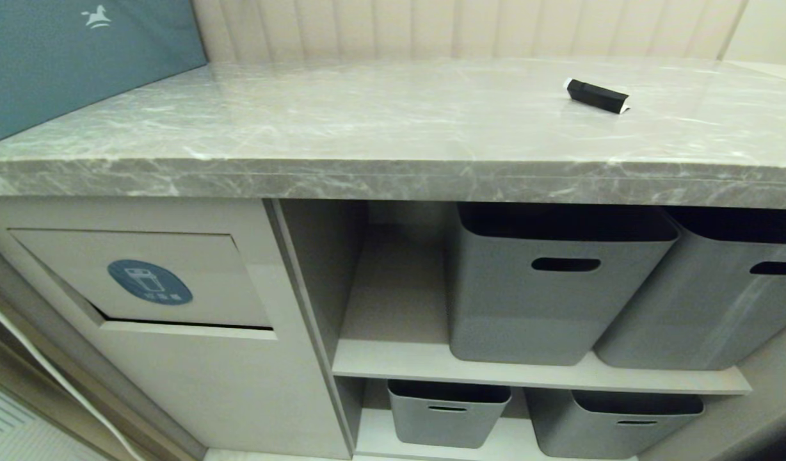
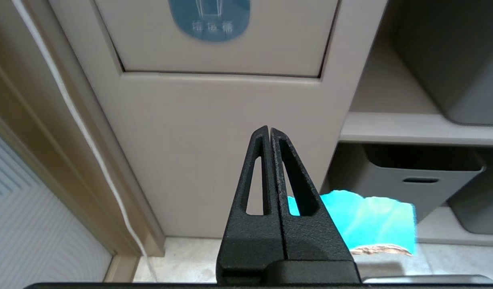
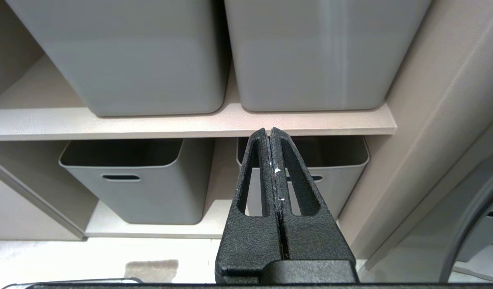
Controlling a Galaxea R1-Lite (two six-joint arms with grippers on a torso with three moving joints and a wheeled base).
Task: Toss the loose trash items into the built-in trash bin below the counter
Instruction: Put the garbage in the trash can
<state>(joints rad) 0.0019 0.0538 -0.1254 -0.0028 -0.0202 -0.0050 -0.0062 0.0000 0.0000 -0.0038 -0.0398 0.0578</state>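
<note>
A slim black wrapper with a white end [image 1: 596, 95] lies on the grey marble counter [image 1: 342, 128], toward its right. Below the counter at the left, the beige trash bin flap [image 1: 143, 282] with its round blue sticker [image 2: 209, 18] stands slightly ajar. A bright blue scrap with a tan torn edge [image 2: 367, 220] hangs low by the foot of the cabinet, held in my left gripper [image 2: 269, 129]. That gripper is shut on the scrap, facing the panel under the flap. My right gripper [image 3: 269, 130] is shut and empty in front of the shelves. Neither arm shows in the head view.
Grey plastic tubs [image 1: 553, 288] with slot handles fill the open shelves [image 1: 534, 374] right of the bin panel, two above and two below. A teal-blue box with a white horse logo [image 1: 79, 57] stands at the counter's back left. A door frame [image 2: 70, 140] runs left of the cabinet.
</note>
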